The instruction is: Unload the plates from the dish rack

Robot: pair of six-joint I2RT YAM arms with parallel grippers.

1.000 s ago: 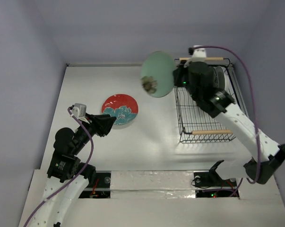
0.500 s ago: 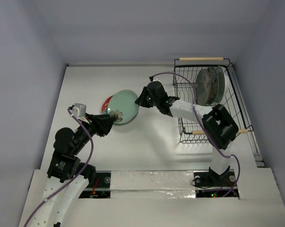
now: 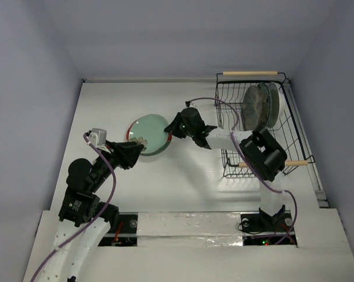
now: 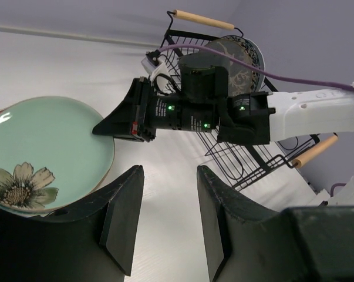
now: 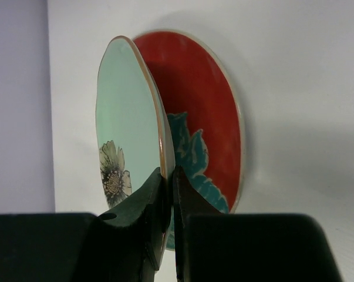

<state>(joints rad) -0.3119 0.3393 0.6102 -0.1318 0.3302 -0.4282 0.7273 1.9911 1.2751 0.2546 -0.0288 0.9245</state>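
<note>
White tabletop (image 3: pixel 182 182) carries everything; the black wire rack (image 3: pixel 223 117) with its wooden handles is the landmark, at the far right corner. The plates left in the rack (image 3: pixel 254 108) stand on edge at its far end: a grey-brown one faces left and paler ones sit behind it, though how many I cannot tell.

A second ago the right arm held the green plate (image 3: pixel 150 132) high, just beside the rack's far left corner. Half a second ago it had swung the plate well left of the rack. Now the plate is lower and almost flat over the red plate (image 5: pixel 206 117), which lies on the tabletop to the rack's left. From above only a red sliver shows at the green plate's left edge.

The right wrist view shows the green plate not yet seated: it tilts away from the red one, with a clear gap on the grip side. The right pincer (image 5: pixel 168 194) is pinching the green plate's rim on the side toward the rack. The left pincer (image 4: pixel 168 176) is spread and empty, poised at the stack's edge away from the rack, and has not moved.

As I judge it, the second plate is nearly delivered. What remains is to lay it flat, let go, and return to the rack for the rest.
</note>
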